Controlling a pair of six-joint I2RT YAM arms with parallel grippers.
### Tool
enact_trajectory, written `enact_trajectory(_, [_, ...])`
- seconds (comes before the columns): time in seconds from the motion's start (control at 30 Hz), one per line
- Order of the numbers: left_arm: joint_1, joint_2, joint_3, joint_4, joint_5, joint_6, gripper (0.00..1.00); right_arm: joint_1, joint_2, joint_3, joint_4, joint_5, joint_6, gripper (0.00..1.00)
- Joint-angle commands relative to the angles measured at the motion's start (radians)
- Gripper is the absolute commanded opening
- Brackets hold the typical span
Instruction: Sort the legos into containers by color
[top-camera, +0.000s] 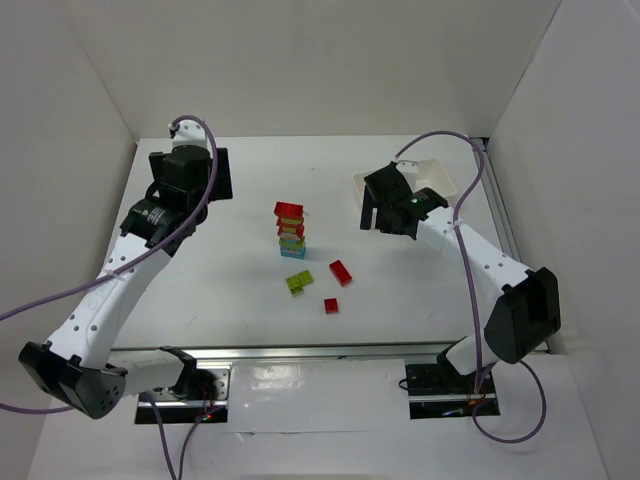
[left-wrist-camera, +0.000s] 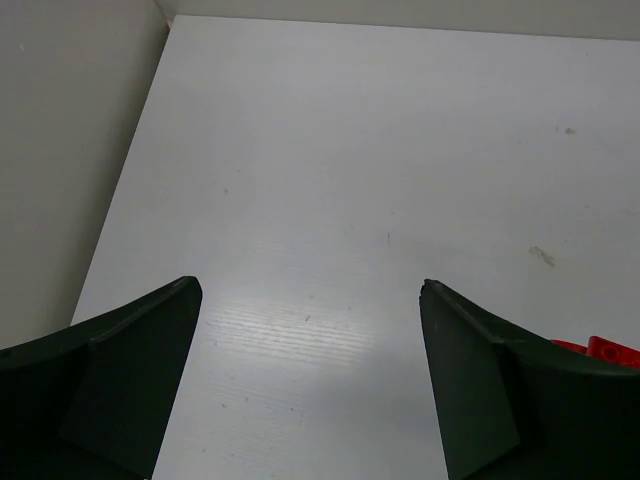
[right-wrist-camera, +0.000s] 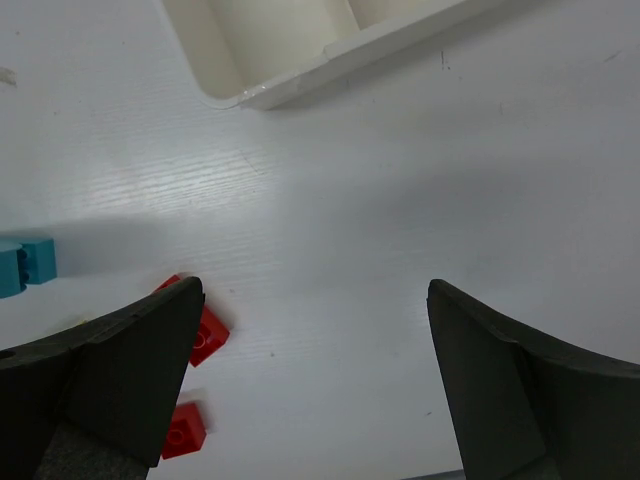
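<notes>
R gripper (right-wrist-camera: 315, 290), wide open & empty, hovers by white tray (right-wrist-camera: 300, 85). Red brick (top-camera: 341, 272) lies diagonal, near-left of tray, closer to R than L gripper (left-wrist-camera: 310, 290), also open, empty.

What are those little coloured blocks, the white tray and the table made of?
The coloured blocks look like hard moulded plastic: crisp edges, studs, bright even colour. The white tray seems glossy plastic too, its rounded walls catching light. The table looks like white laminate or painted board, faintly grained; which, I can't tell.
</notes>
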Motion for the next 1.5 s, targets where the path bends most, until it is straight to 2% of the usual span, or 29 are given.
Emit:
enact_trajectory(0.0, [0.012, -0.003, 0.059, -0.026, 0.021, -0.027, 1.00, -0.006, 0.001, -0.008, 0.004, 0.024, 0.027, 1.00])
enact_trajectory(0.37, [0.074, 0.095, 0.155, -0.108, 0.254, -0.070, 1.00, -0.006, -0.079, -0.037, 0.120, -0.096, -0.062, 1.00])
enact_trajectory(0.43, [0.105, 0.095, 0.165, -0.108, 0.329, -0.079, 1.00, -0.006, -0.120, -0.065, 0.180, -0.144, -0.114, 1.00])
enact_trajectory(0.5, [0.140, 0.095, 0.174, -0.108, 0.409, -0.079, 1.00, 0.014, -0.163, -0.102, 0.249, -0.268, -0.215, 1.00])
enact_trajectory(0.53, [0.169, 0.105, 0.192, -0.108, 0.492, -0.079, 1.00, 0.014, -0.217, -0.152, 0.334, -0.320, -0.254, 1.00])
enact_trajectory(0.57, [0.182, 0.105, 0.192, -0.117, 0.533, -0.067, 1.00, 0.038, -0.246, -0.181, 0.379, -0.422, -0.293, 1.00])
enact_trajectory(0.63, [0.215, 0.105, 0.223, -0.117, 0.654, -0.046, 1.00, 0.062, -0.327, -0.240, 0.463, -0.497, -0.382, 1.00])
enact_trajectory(0.73, [0.240, 0.105, 0.235, -0.117, 0.780, -0.036, 1.00, 0.130, -0.378, -0.332, 0.583, -0.514, -0.464, 1.00])
enact_trajectory(0.83, [0.268, 0.105, 0.253, -0.117, 0.883, -0.017, 1.00, 0.207, -0.369, -0.332, 0.620, -0.477, -0.556, 1.00])
enact_trajectory(1.0, [0.277, 0.105, 0.263, -0.117, 0.936, -0.007, 1.00, 0.284, -0.216, -0.248, 0.605, -0.475, -0.703, 1.00])
enact_trajectory(1.17, [0.277, 0.096, 0.263, -0.117, 0.926, 0.002, 1.00, 0.284, -0.162, -0.318, 0.812, -0.517, -0.801, 1.00])
enact_trajectory(1.2, [0.277, 0.096, 0.263, -0.117, 0.917, 0.002, 1.00, 0.272, -0.151, -0.359, 0.909, -0.534, -0.811, 1.00])
enact_trajectory(1.3, [0.277, 0.087, 0.254, -0.117, 0.917, 0.011, 1.00, 0.234, -0.102, -0.392, 1.031, -0.603, -0.820, 1.00])
enact_trajectory(1.47, [0.286, 0.078, 0.244, -0.117, 0.908, 0.011, 1.00, 0.163, 0.030, -0.323, 1.056, -0.729, -0.820, 1.00])
